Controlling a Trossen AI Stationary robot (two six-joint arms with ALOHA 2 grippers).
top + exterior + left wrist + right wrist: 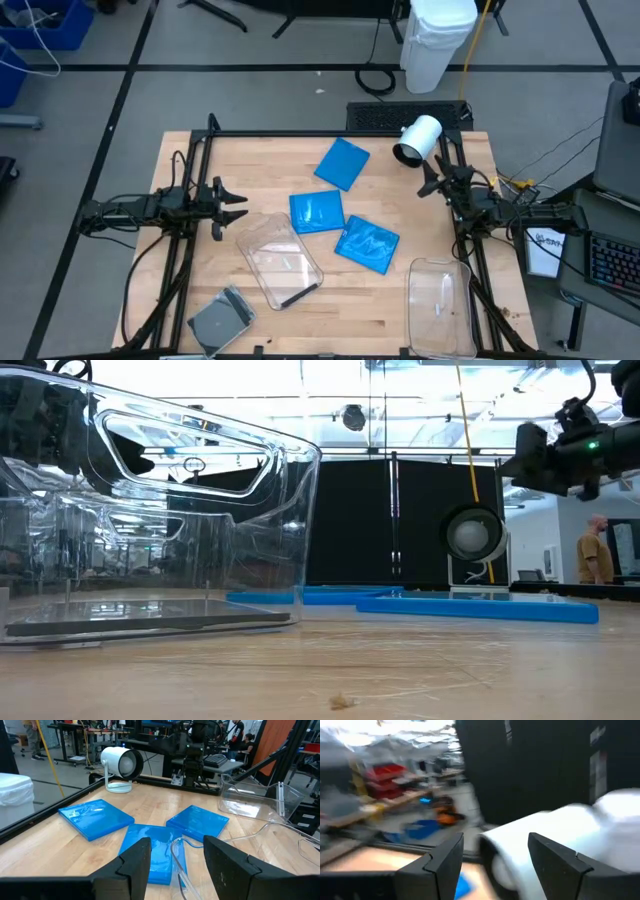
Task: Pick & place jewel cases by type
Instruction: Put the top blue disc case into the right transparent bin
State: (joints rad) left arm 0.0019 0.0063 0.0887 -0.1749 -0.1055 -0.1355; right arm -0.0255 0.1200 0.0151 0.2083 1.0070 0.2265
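A: Jewel cases: three blue ones [318,212] are lying mid-table, a grey one [222,322] near the front-left corner.

B: Left gripper [236,204], right gripper [431,181] are being held open, empty. Approach w/ jaws level, clear of the tub [279,258].

L hand [236,205] & R hand [428,178] both open, raised at table sides

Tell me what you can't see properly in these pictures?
- Grey case: high view, too small to tell what's inside.
- Right tub: high view, cut off by the bottom edge.
- Blue cases: low view, only thin edges show.
- White lamp: right wrist view, blurred.
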